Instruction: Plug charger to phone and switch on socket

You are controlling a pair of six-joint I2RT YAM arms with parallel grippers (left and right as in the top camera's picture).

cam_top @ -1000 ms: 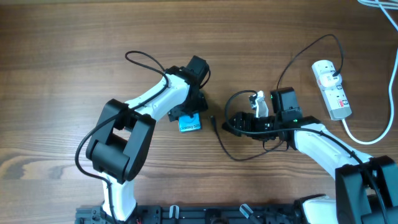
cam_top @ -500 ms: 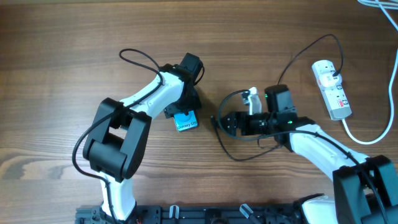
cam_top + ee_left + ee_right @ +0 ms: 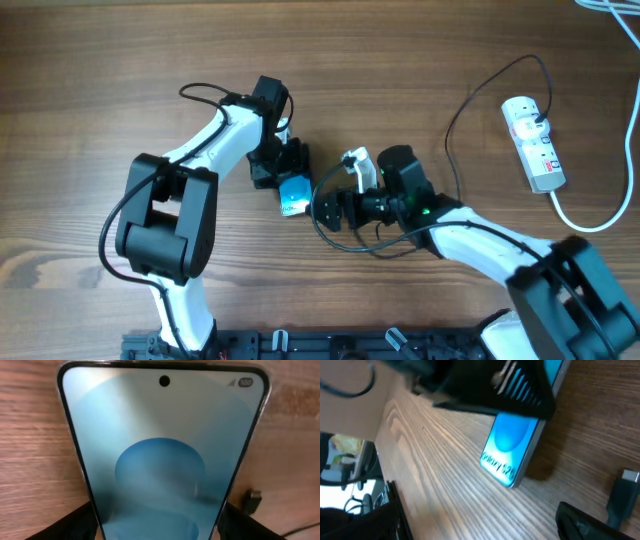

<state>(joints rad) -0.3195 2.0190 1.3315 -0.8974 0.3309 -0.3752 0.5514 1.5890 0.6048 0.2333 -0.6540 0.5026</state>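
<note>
While the left claw (image 3: 285,172) pinches the phone (image 3: 160,460) by its long edges, turquoise screen facing up, the right claw (image 3: 332,208) stands spread wide just to the phone's right. The charger (image 3: 252,501) has its tip just beside the phone, not touching it, on the side toward the right claw. The socket (image 3: 533,143) lies on the surface (image 3: 100,80) well apart from the phone, farther right.

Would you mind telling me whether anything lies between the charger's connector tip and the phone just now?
Nothing visible does. In the right wrist view, only bare table separates the charger's connector tip from the phone. The left wrist view shows the same open gap.
</note>
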